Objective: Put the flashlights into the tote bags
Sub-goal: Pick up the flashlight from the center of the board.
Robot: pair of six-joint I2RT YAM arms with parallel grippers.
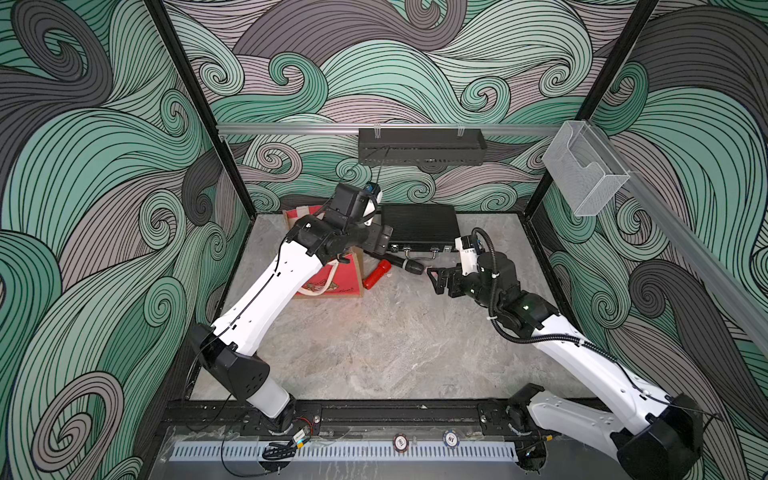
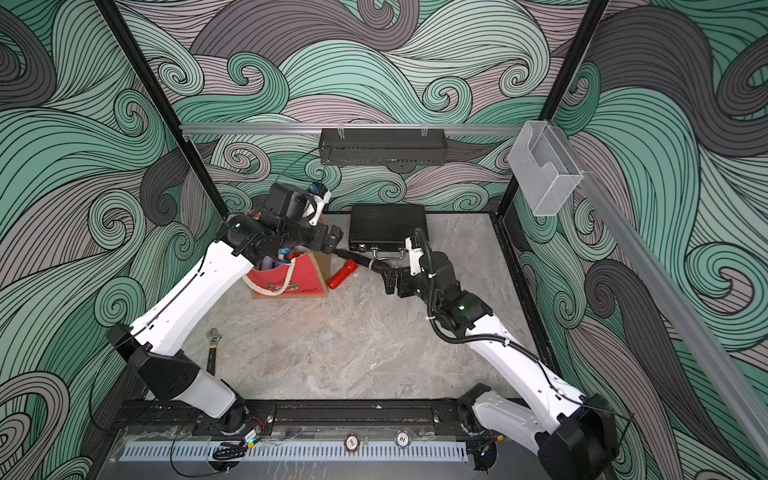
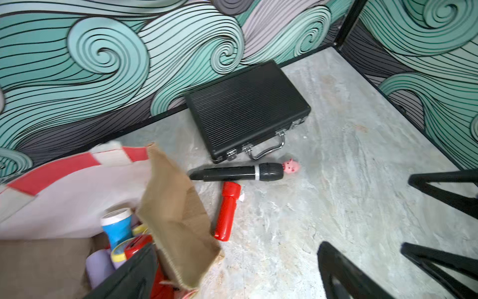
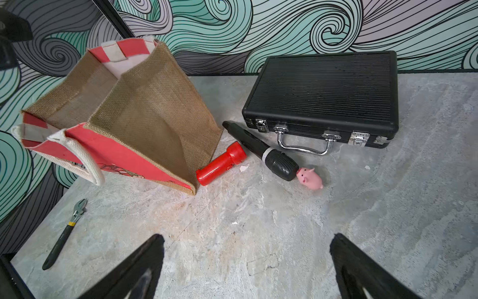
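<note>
— Left end effector (image 1: 380, 243)?
— Jaws wide apart, holding nothing, hanging over the right edge of the tote bag (image 1: 332, 286). Right end effector (image 1: 438, 284): equally wide, empty, high above the table at the right.
— And the red flashlight (image 1: 376, 274)?
— Lying on the surface (image 1: 374, 353) against the bag's right side, just near of the left arm's tip. Its long axis runs near-left to far-right, head beside the microphone (image 1: 405, 264). Left looks closer.
— Beyond?
— Black case (image 1: 419, 224) at the far wall; swirl-patterned walls (image 1: 374, 83) all round.
</note>
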